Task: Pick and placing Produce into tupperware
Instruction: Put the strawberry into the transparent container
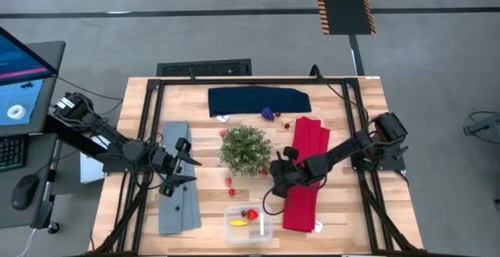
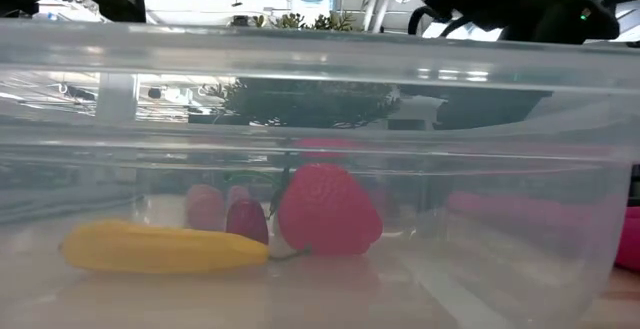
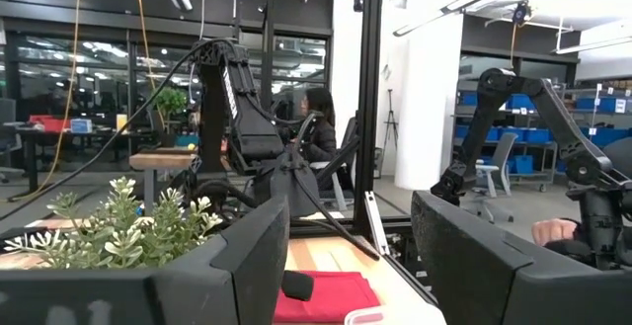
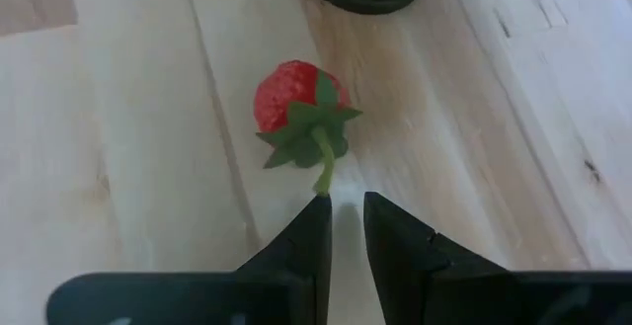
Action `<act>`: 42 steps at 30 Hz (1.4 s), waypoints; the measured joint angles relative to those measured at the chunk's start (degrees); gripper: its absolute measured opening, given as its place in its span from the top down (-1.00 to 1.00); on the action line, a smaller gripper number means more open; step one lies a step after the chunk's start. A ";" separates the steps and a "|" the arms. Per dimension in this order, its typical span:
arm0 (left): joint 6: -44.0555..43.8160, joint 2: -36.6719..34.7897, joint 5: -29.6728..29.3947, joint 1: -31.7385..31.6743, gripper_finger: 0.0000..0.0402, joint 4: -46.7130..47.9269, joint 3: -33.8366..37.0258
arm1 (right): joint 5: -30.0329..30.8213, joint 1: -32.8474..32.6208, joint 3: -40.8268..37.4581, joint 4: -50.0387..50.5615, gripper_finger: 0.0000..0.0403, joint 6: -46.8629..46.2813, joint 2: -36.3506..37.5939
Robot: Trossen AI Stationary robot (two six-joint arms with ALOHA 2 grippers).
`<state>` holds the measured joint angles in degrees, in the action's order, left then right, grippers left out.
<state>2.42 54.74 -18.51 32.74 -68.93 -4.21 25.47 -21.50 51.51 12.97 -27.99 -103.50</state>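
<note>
While your left gripper (image 1: 190, 171) waits spread apart beside the potted plant (image 1: 246, 149), your right gripper (image 4: 344, 228) hangs narrowly parted at a strawberry's (image 4: 294, 103) stem

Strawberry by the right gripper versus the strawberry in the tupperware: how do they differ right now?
The loose strawberry lies on the bare table; the packed strawberry sits inside the tupperware beside a yellow banana. The loose one's green stem points at the right gripper, jaws slightly apart and not gripping it; the packed one's stem is hard to make out. Both are red.
</note>
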 joint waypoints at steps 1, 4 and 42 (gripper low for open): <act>0.00 0.00 0.01 -0.01 -0.01 0.01 0.00 | -0.37 0.02 0.00 0.01 0.58 -0.07 0.00; 0.00 0.00 -0.01 -0.01 -0.01 0.02 0.00 | -3.80 -0.04 0.00 -0.56 0.56 -0.31 0.00; -0.87 0.00 -0.14 0.00 -0.01 0.02 0.00 | -3.09 1.03 6.93 7.38 0.54 3.94 0.11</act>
<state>1.55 54.74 -18.65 32.74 -68.90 -4.21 22.38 -20.47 58.43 20.35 -24.05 -103.39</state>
